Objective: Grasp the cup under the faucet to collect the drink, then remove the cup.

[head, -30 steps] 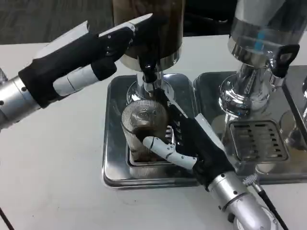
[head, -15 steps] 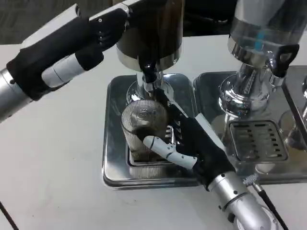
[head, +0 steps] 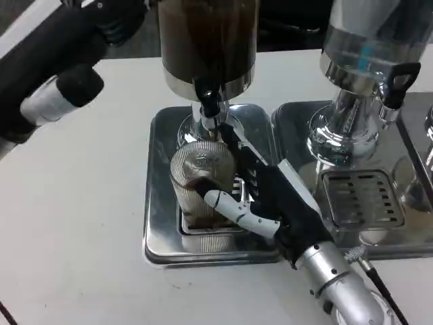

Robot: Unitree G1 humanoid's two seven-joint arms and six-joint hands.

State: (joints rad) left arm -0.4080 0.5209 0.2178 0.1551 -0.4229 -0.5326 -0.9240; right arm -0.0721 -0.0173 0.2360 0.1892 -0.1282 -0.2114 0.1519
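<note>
Your right hand (head: 270, 203) is gripping the ribbed cup (head: 201, 183) (dark drink inside) beneath the faucet (head: 208, 101), steadying it; your left hand (head: 61, 54) is hovering, its grasp unclear.

a white table (head: 81, 203) meets dark floor (head: 135, 44) behind.

2nd dispenser (head: 369, 40) w/ clear tank at right, on own drip tray (head: 358, 196).

The right hand (head: 270, 203) was black with white fingers on a silver forearm (head: 345, 288) (thin cable alongside), the left hand (head: 61, 61) black-and-white.
</note>
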